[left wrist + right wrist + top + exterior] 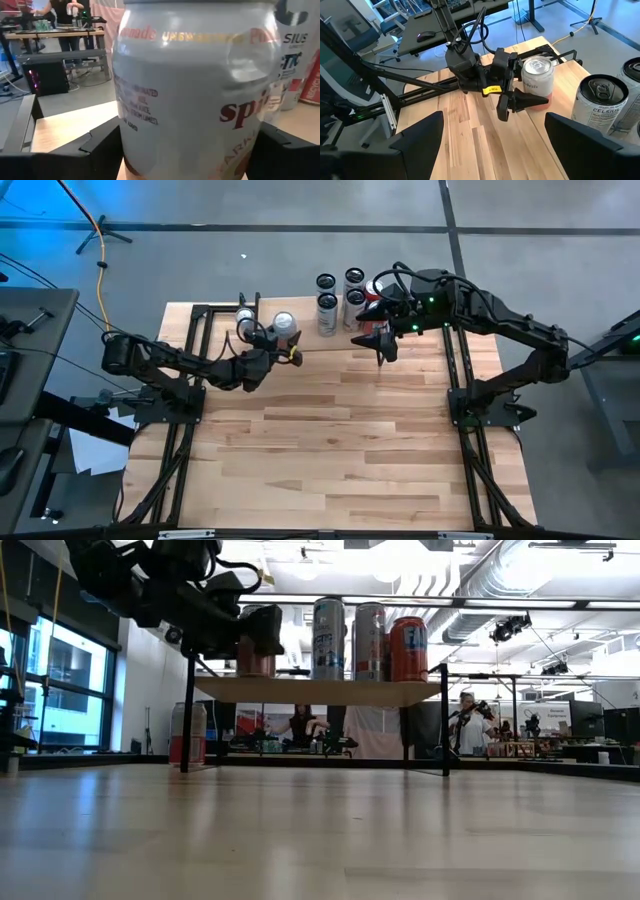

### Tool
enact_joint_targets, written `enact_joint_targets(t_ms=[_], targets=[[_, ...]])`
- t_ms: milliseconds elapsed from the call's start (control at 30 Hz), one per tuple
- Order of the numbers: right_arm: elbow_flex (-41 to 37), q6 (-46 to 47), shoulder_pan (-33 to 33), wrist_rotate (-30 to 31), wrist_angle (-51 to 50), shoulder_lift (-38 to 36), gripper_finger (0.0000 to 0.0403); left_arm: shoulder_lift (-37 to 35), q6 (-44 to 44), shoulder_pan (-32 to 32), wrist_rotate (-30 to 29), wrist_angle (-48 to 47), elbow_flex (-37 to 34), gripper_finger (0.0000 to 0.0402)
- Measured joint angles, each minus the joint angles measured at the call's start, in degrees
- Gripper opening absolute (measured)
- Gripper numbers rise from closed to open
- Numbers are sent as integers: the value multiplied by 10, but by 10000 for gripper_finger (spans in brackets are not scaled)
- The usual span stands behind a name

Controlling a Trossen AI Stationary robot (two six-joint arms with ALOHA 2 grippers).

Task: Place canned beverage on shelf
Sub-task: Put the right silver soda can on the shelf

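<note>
**Left gripper around a can on the shelf, right arm waiting beside it**

From above, the shelf (300, 340) sits at the table's (330, 450) far edge, upper centre of the frame, its long axis running left to right. I count four upright cans in a cluster (340, 295) at its right part, two red cans (373, 287) beside them, a silver-topped can (283, 323) left of centre, and one more can (244, 317) further left. The left gripper (287, 345) reaches to the silver-topped can; the right gripper (385, 352) hangs just right of centre.

At table height, the shelf's plank (320, 690) spans the middle on thin black legs. Three cans stand upright at centre, the rightmost red with "FA" legible (408, 649). Another can (256, 652) stands left of them between the dark fingers of the left gripper (250, 635). One can (187, 733) stands below on the table. People (465, 720) show in the room behind.

The left wrist view is filled by a grey can (192, 95), upright, reading "spi"; a finger (100, 145) stands on each side of it, whether touching I cannot tell. A "CELSIUS" can (295, 55) stands behind.

The right wrist view shows the left gripper (530, 102) around the silver can (538, 77), and a "CELSIUS" can (597, 107) nearer. The right arm's own fingers (415, 140) stand wide apart, empty.
</note>
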Motion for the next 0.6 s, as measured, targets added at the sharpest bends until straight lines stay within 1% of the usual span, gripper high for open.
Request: enact_joint_targets(t_ms=[367,600], targets=[[0,4,0,7,0,0,334,1,48,-6,7,-1,-1,297],[0,6,0,7,0,0,334,-26,53,-6,11,-5,-2,298]])
